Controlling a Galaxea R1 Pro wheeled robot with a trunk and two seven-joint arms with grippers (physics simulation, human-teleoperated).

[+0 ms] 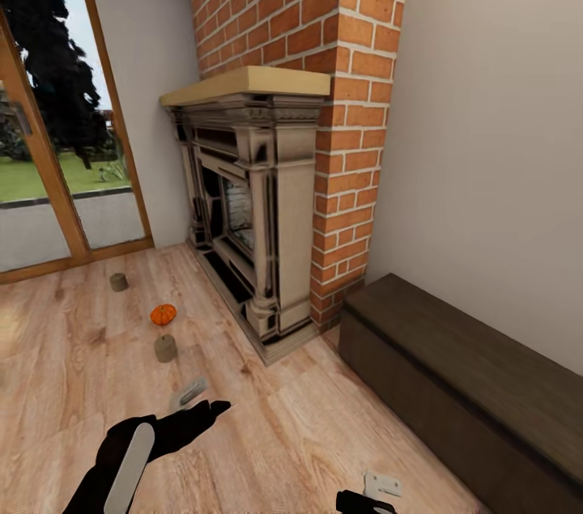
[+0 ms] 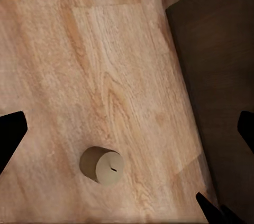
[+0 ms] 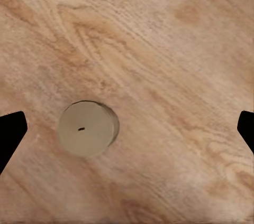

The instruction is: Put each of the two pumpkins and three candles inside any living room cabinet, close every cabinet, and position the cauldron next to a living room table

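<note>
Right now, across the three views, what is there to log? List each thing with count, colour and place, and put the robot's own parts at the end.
pumpkin: one, orange, on the wood floor before the fireplace.
candles: two in the head view, tan-beige, on the floor; one beyond the pumpkin toward the glass door, one just nearer than it. Each wrist view has a candle below it; which ones, I cannot tell.
cabinet: one, dark brown, low, along the right wall, closed.
fireplace: one, grey-beige surround, pale mantel, against the red brick chimney.
glass door: wood-framed, far left, garden outside.
left gripper: black, low over the floor, jaws open.
right gripper: black, bottom edge, jaws open.
</note>
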